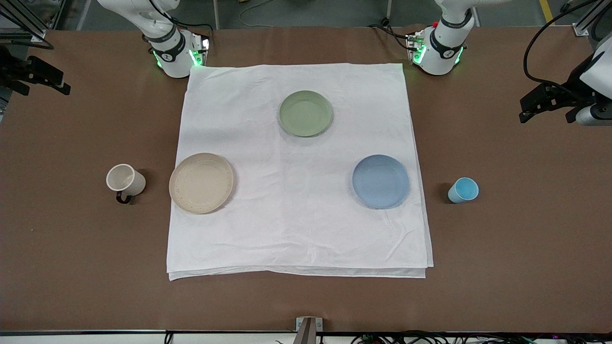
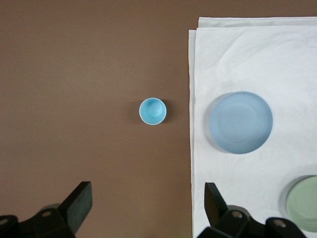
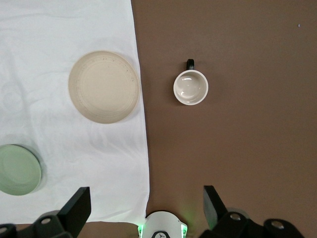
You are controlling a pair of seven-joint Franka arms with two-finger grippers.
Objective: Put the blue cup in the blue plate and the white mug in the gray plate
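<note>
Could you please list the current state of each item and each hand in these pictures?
blue cup: upright, empty, on bare table
white mug: upright, empty, on bare table
blue plate: empty, on the cloth
gray plate: empty, on the cloth
green plate: empty
left hand: open, above the table
right hand: open, above the table

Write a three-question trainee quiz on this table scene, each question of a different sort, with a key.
1. True or false: the blue cup stands on the white cloth.
2. Which plate lies beside the white mug? A) green plate B) gray plate C) blue plate
3. Fill in: the left gripper and the right gripper both have their fingers ____.

Key: 1 false, it stands on the bare table; 2 B; 3 open.
</note>
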